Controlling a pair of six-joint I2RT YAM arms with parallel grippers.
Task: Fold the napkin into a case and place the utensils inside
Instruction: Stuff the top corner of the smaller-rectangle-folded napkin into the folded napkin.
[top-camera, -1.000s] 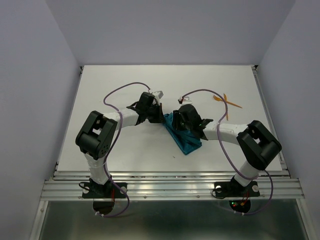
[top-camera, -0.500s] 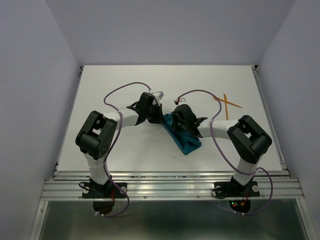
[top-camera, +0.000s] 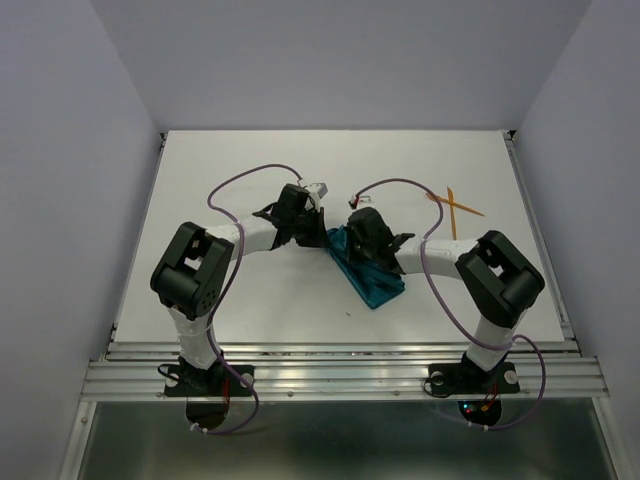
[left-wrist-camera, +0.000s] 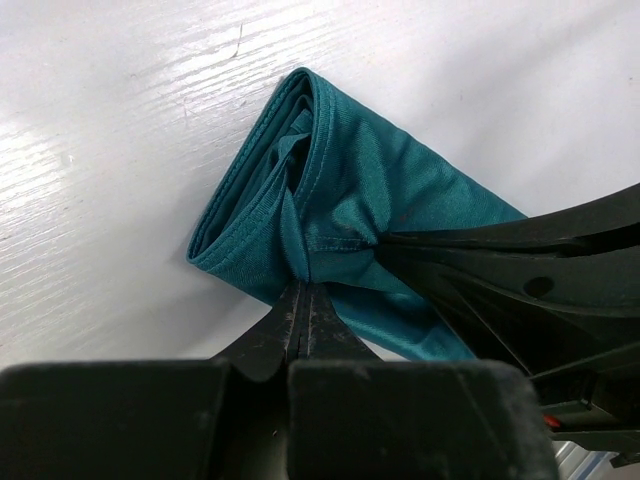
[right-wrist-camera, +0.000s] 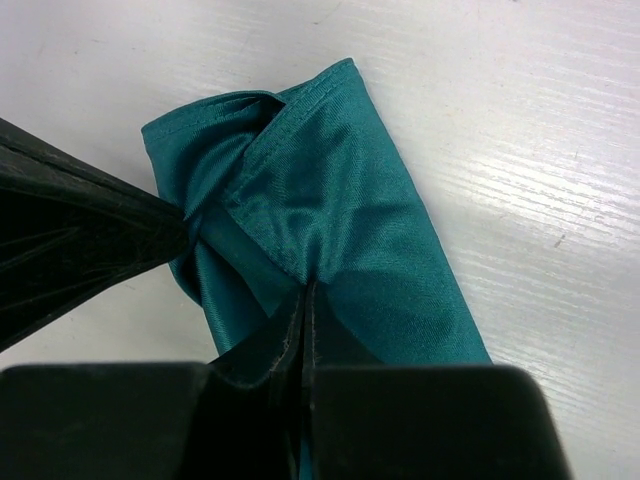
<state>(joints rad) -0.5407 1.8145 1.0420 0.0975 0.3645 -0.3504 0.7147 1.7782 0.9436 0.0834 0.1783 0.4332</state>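
Left wrist view has your left gripper (left-wrist-camera: 305, 295) pinched shut on the folded napkin (left-wrist-camera: 370, 190) at the middle of the table (top-camera: 250, 160), right gripper (right-wrist-camera: 303, 300) clamped on it too, so uneven pulling could drag its folds apart.

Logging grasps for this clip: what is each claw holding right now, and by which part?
Both are shut on the napkin. The left claw pinches a bunched fold near one end; the right claw pinches a fold beside it.
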